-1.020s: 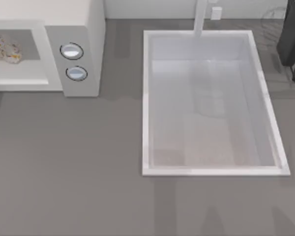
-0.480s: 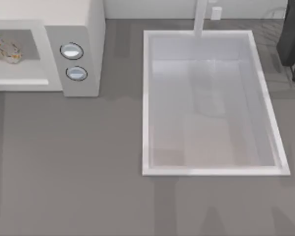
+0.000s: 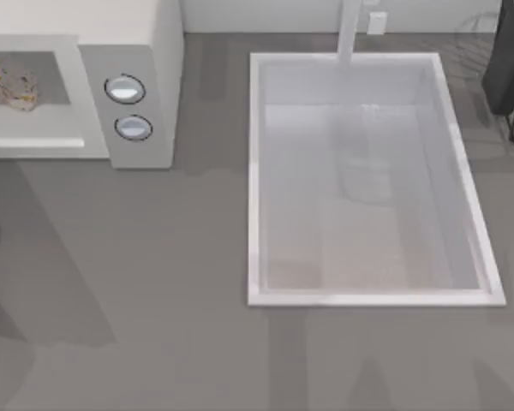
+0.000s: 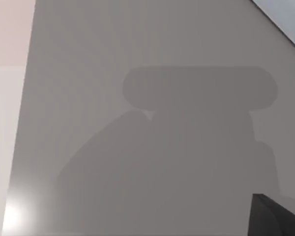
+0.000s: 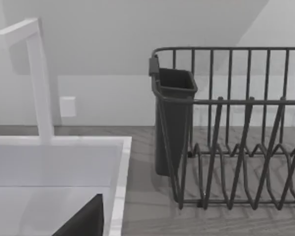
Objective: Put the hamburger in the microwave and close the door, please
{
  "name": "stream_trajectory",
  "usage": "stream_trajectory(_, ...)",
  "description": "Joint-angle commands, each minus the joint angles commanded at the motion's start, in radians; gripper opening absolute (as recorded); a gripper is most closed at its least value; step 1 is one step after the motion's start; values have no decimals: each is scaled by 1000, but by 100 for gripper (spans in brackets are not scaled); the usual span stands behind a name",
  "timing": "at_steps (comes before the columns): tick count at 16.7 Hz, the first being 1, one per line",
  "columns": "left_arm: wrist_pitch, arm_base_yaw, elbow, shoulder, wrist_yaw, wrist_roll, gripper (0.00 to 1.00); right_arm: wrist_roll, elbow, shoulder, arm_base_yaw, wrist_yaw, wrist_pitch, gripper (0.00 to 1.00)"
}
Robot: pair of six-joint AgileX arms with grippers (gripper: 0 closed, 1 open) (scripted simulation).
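The white microwave (image 3: 137, 51) stands at the table's back left, with two round knobs (image 3: 125, 89) on its panel. Its cavity is open, and the hamburger (image 3: 10, 87), a small whitish lump with orange specks, lies inside it. The door is out of view in the top view. In the left wrist view a dark part of my left gripper (image 4: 280, 219) hangs over bare grey table, its shadow beneath it. A white surface (image 4: 5, 147) borders that patch; I cannot tell what it is. A dark part of my right gripper (image 5: 83, 221) sits above the sink's corner.
A white sink basin (image 3: 463, 197) with a tall faucet (image 3: 349, 30) fills the table's middle and right. A dark wire dish rack (image 5: 236, 147) with a cutlery cup (image 5: 173, 118) stands at the back right. A broad shadow (image 3: 43, 265) lies on the grey table at front left.
A dark shadow has spread across the table's front left, in front of the microwave. The hamburger, microwave and sink have stayed where they were.
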Motion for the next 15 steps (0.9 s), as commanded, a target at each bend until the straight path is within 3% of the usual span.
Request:
stream_trajectory(5, 9, -11, -15, -12, -9, -14, 0, 0, 0, 0, 0, 0, 0, 100)
stream_trajectory(12, 61, -279, -224, -264, -156, -258, 0, 0, 0, 0, 0, 0, 0, 100)
stream_trajectory(15, 90, -325, -265, -311, -194, -303, 0, 0, 0, 0, 0, 0, 0, 100)
